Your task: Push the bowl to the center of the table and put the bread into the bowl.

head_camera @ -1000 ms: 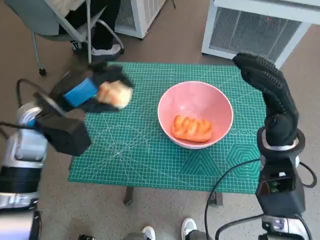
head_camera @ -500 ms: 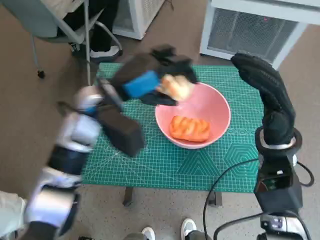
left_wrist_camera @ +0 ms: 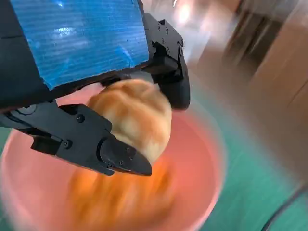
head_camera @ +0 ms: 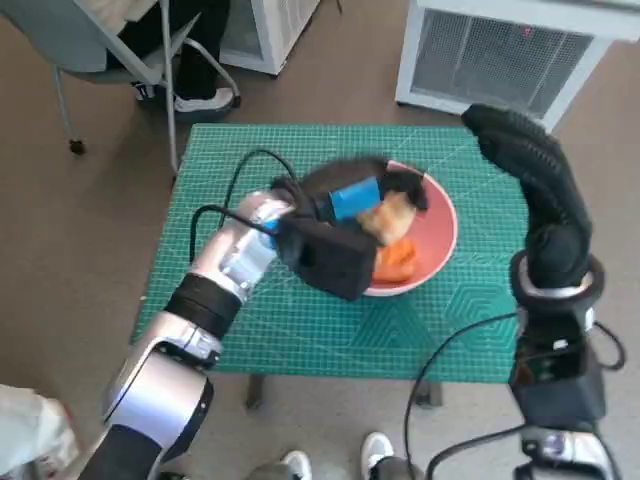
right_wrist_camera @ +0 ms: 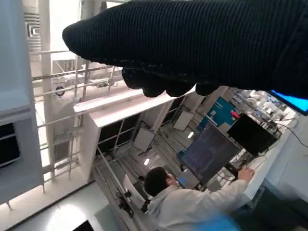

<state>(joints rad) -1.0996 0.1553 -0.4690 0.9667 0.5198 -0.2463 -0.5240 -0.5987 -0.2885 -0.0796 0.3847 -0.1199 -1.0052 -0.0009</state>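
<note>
I see left hand [head_camera: 365, 195] gripping bun [left_wrist_camera: 134, 115] over bowl [head_camera: 440, 215] — roll [head_camera: 398, 260] inside | right hand [head_camera: 530, 170] raised, empty — fingers together

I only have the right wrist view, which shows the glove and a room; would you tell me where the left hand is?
Observer: The left hand is over the pink bowl, holding a pale bread roll.
Operator: Thank you; is anything in the bowl?
Observer: Yes, an orange-brown bread lies inside it.
Operator: And my right hand?
Observer: The right hand is raised at the table's right edge, holding nothing, clear of the green mat.
</note>
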